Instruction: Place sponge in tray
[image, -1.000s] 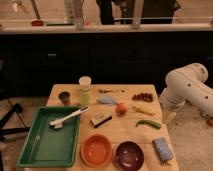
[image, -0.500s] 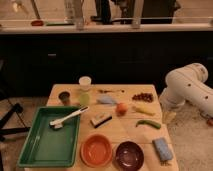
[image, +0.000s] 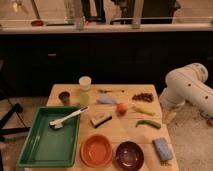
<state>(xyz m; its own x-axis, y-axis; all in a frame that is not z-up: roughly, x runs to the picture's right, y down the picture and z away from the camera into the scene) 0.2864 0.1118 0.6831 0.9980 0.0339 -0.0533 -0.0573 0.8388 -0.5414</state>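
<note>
The sponge (image: 162, 149), a small light blue block, lies at the table's front right corner. The green tray (image: 46, 147) stands at the front left with a white brush (image: 67, 118) lying across its far end. My white arm (image: 189, 89) hangs off the right side of the table. My gripper (image: 169, 116) points down beside the table's right edge, above and behind the sponge and apart from it.
An orange bowl (image: 97, 150) and a maroon bowl (image: 129, 155) stand between tray and sponge. Mid-table lie a light-topped block (image: 101, 119), an orange fruit (image: 121, 108), a green pepper (image: 149, 123), a pale blue-grey lump (image: 106, 100), cups (image: 85, 82) and grapes (image: 142, 96).
</note>
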